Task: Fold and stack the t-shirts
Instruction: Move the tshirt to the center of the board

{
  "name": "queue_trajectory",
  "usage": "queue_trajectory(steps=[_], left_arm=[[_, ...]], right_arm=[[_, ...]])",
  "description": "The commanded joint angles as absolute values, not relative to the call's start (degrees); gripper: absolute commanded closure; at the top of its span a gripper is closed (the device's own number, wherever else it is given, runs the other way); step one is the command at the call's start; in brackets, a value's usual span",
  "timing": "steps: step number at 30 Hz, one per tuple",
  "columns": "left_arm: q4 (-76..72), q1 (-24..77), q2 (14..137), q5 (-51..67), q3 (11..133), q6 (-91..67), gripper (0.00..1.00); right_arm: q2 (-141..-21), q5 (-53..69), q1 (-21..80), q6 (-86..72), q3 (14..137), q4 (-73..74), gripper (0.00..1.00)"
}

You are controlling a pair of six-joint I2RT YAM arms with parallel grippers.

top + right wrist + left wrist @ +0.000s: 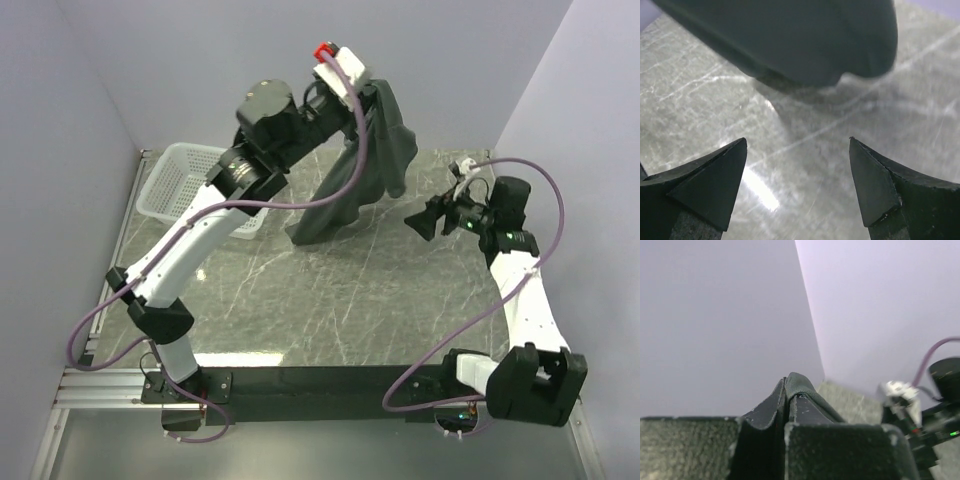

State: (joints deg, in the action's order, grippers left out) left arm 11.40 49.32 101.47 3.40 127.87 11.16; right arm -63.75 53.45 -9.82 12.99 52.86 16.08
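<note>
The dark grey-green t-shirt (365, 165) hangs from my left gripper (368, 88), which is raised high at the back of the table; the shirt's lower end rests on the marble table (330, 290). In the left wrist view the left gripper (788, 385) is shut on a fold of the t-shirt (807, 390). My right gripper (418, 222) is open and empty, just right of the hanging shirt, above the table. In the right wrist view the right gripper (797, 142) has its fingers wide apart, with the t-shirt's hanging edge (805, 40) ahead of them.
A white mesh basket (190, 185) stands at the table's left back, partly under the left arm. Grey walls close in the back and both sides. The right arm's purple cable (540, 200) loops above its wrist.
</note>
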Motion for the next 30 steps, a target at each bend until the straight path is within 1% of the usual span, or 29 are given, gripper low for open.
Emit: queue_trajectory(steps=[1, 3, 5, 9, 10, 11, 12, 13, 14, 15, 18, 20, 21, 26, 30], left_arm=[[10.37, 49.83, 100.99, 5.62, 128.94, 7.82, 0.99], [10.20, 50.10, 100.02, 5.71, 128.50, 7.56, 0.99], [10.02, 50.19, 99.06, 5.89, 128.15, 7.30, 0.99], [9.93, 50.27, 97.74, 5.80, 127.79, 7.03, 0.99], [9.93, 50.27, 97.47, 5.71, 127.36, 7.12, 0.99], [10.02, 50.36, 96.86, 5.63, 127.09, 7.03, 0.99], [10.11, 50.27, 96.59, 5.54, 126.83, 7.29, 0.99], [10.28, 50.27, 95.98, 5.36, 126.13, 7.47, 0.99], [10.28, 50.27, 95.63, 5.01, 125.69, 7.64, 0.99], [10.28, 50.36, 95.28, 4.84, 125.25, 7.82, 0.99], [10.28, 50.36, 94.75, 4.22, 124.72, 8.09, 0.99], [10.28, 50.27, 94.66, 3.78, 124.98, 8.17, 0.99], [10.28, 50.27, 94.75, 3.26, 125.24, 8.17, 0.99], [9.85, 50.27, 94.49, 1.76, 126.12, 8.18, 0.99], [8.79, 50.27, 93.78, 1.85, 126.21, 7.47, 0.99]], right_arm=[[-66.88, 53.44, -7.30, 12.85, 57.56, 10.85, 0.11], [-67.76, 52.12, -5.37, 9.94, 57.22, 4.61, 0.11], [-69.25, 51.69, -3.18, 11.50, 56.78, 1.86, 0.10], [-73.47, 46.95, -0.35, 13.97, 57.92, 0.09, 0.10], [-75.48, 47.89, -0.35, 14.41, 58.70, 0.09, 0.10], [-76.45, 49.29, -0.35, 16.07, 59.32, 1.31, 0.12], [-77.25, 54.01, -0.26, 16.69, 60.28, 4.54, 0.13], [-78.13, 56.40, -0.26, 17.31, 60.29, 6.22, 0.19], [-78.13, 58.25, -0.26, 17.75, 59.77, 7.11, 0.21], [-77.70, 59.05, 1.82, 18.36, 58.90, 8.16, 0.22], [-73.66, 56.52, 3.34, 19.86, 51.88, 6.43, 0.22], [-71.37, 53.80, 3.34, 19.51, 50.80, 6.50, 0.22], [-70.85, 53.18, 3.17, 20.12, 50.89, 9.20, 0.22], [-70.22, 52.91, 3.34, 20.39, 47.99, 11.78, 0.21], [-74.07, 52.65, 4.13, 20.04, 48.07, 11.07, 0.21]])
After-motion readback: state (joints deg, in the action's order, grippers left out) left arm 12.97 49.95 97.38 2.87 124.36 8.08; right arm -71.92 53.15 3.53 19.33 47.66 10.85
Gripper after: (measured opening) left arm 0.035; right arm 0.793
